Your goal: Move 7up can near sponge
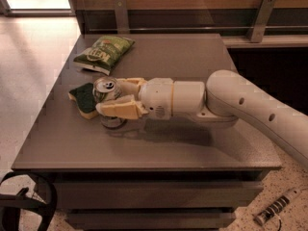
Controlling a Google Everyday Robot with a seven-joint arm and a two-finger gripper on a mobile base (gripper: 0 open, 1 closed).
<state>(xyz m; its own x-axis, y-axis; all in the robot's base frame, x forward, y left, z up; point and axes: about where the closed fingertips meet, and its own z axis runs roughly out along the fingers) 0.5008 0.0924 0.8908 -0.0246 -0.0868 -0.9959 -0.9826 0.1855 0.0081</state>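
In the camera view, the 7up can [107,89] stands upright on the grey table [192,57] near its left edge, just beside the sponge [83,98] and possibly touching it. The gripper [109,96] reaches in from the right at can height, its two cream fingers [121,109] open around the can with the pull-tab top showing between them. The can is probably light and thin-walled - smooth, liable to slip or dent - so a moderate squeeze at mid-body looks right. With the can already next to the sponge, the task looks nearly complete. The green chip bag [103,52] further back carries pale lettering that I cannot read, and no writing shows on the can.
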